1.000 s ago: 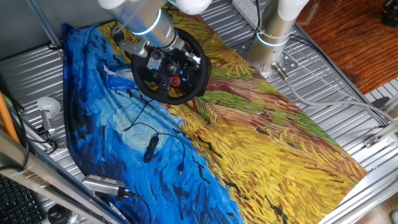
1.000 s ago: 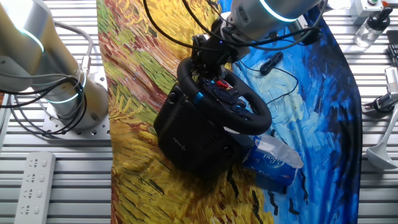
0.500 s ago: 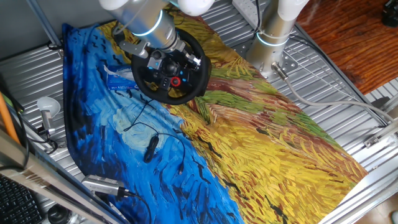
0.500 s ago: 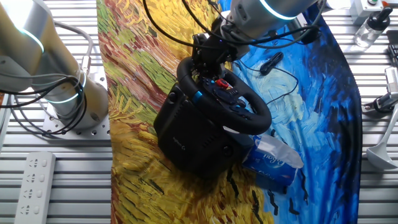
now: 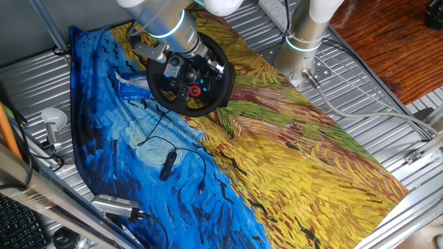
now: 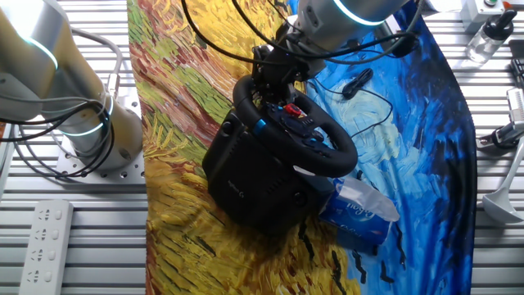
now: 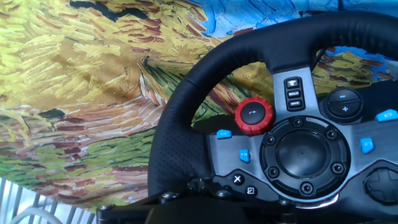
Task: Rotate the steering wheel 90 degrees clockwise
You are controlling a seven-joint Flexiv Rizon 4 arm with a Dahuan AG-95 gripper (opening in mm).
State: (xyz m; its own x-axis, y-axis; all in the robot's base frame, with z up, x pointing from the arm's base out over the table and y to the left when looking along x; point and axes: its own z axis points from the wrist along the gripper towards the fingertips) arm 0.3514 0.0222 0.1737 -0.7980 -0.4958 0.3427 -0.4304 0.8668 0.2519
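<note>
The steering wheel (image 5: pixel 188 81) is black with a red knob (image 7: pixel 253 116) and blue buttons on its hub. It stands tilted on its black base (image 6: pixel 246 184) at the far end of the painted cloth. My gripper (image 5: pixel 166 59) sits at the wheel's upper right rim. In the hand view its dark jaws fill the bottom edge (image 7: pixel 193 198), right against the rim (image 7: pixel 180 149). The jaws are too dark to tell whether they clamp the rim.
A small black cabled device (image 5: pixel 167 164) lies on the blue part of the cloth (image 5: pixel 297 166). A blue packet (image 6: pixel 360 209) rests beside the wheel base. A second robot base (image 5: pixel 304 45) stands behind the cloth. A power strip (image 6: pixel 45 238) and tools lie on the metal table.
The arm above the gripper has shifted slightly. The steering wheel and its red knob show no turn.
</note>
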